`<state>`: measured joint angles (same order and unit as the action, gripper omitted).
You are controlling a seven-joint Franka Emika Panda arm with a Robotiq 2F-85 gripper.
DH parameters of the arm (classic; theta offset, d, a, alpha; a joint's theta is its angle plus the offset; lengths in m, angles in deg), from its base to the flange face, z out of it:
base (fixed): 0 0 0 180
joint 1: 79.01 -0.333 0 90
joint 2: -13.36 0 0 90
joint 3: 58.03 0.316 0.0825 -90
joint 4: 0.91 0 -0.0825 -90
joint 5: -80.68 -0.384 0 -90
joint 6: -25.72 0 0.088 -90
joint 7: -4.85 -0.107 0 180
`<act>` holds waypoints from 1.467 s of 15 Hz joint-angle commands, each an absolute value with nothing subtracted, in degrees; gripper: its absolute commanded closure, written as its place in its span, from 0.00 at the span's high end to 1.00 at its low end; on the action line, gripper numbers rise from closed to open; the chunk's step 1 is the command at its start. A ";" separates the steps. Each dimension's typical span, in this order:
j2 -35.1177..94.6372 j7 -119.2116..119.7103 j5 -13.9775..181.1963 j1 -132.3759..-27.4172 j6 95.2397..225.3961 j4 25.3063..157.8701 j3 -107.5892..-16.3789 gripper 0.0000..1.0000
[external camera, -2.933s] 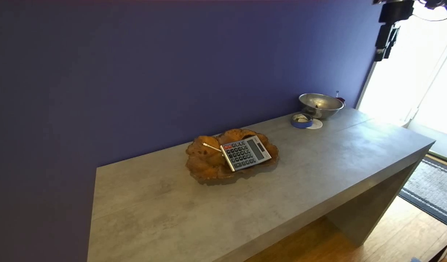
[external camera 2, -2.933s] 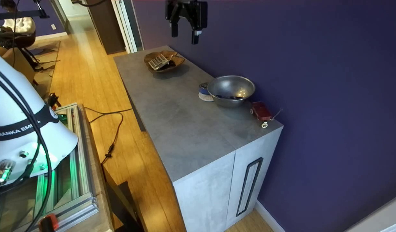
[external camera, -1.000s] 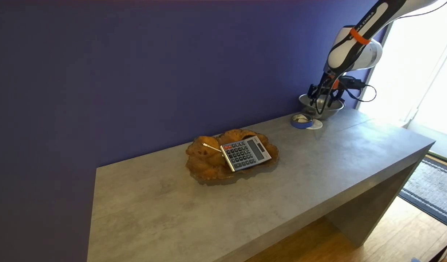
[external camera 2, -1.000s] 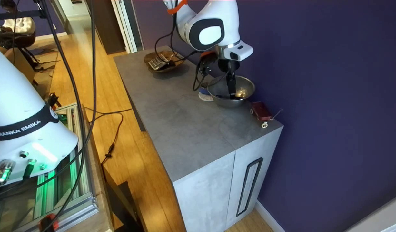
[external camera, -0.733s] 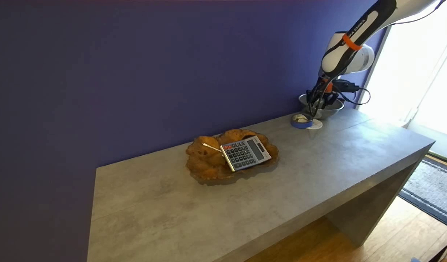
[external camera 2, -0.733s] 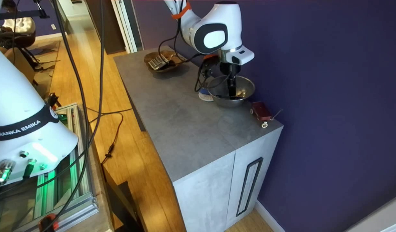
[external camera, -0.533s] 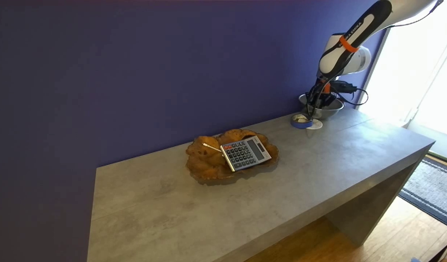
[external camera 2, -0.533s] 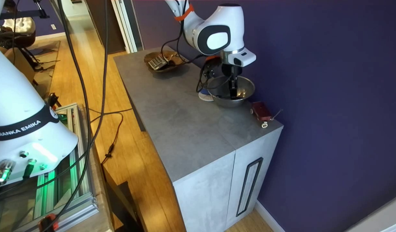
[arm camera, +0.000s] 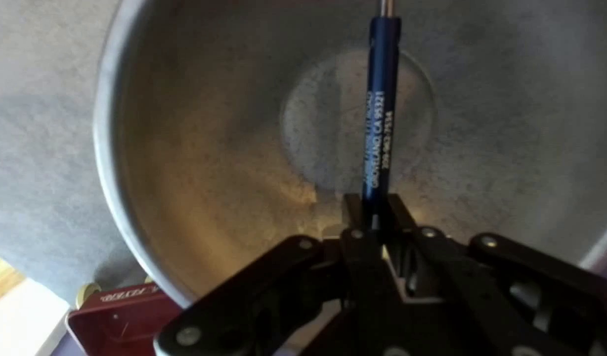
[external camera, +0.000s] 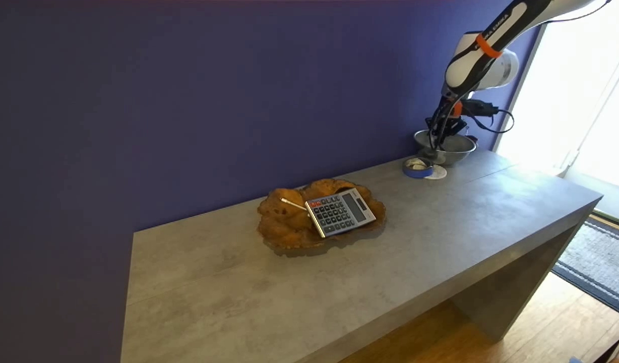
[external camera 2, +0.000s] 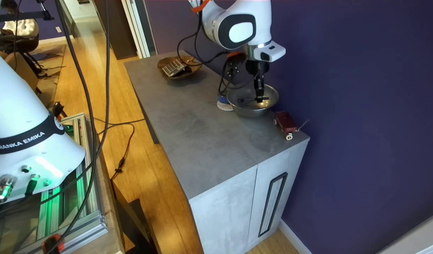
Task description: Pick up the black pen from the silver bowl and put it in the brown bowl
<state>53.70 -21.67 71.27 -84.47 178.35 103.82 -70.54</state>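
The black pen, its barrel nearer navy in the wrist view and printed with a Groveland, CA address, is pinched in the Robotiq gripper, whose jaws are clenched across its width, sensible for so thin a rod. In an exterior view it lies about level, longer on one side of the gripper, so we judge the hold off-centre and expect some swivel if the long end knocks metal. It is within the outline of the silver bowl, apparently clear of the bottom, though we cannot tell its height against the rim. Rising straight before travelling seems wise, since the rim may enclose it. The brown bowl stands well apart along the grey desk. A calculator, perhaps too large to sit flat, tilts across its near half beside a white stick; we would aim for the bare wood beyond.
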 commanded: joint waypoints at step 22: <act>36.77 6.16 75.84 -91.83 176.88 117.50 -44.66 0.03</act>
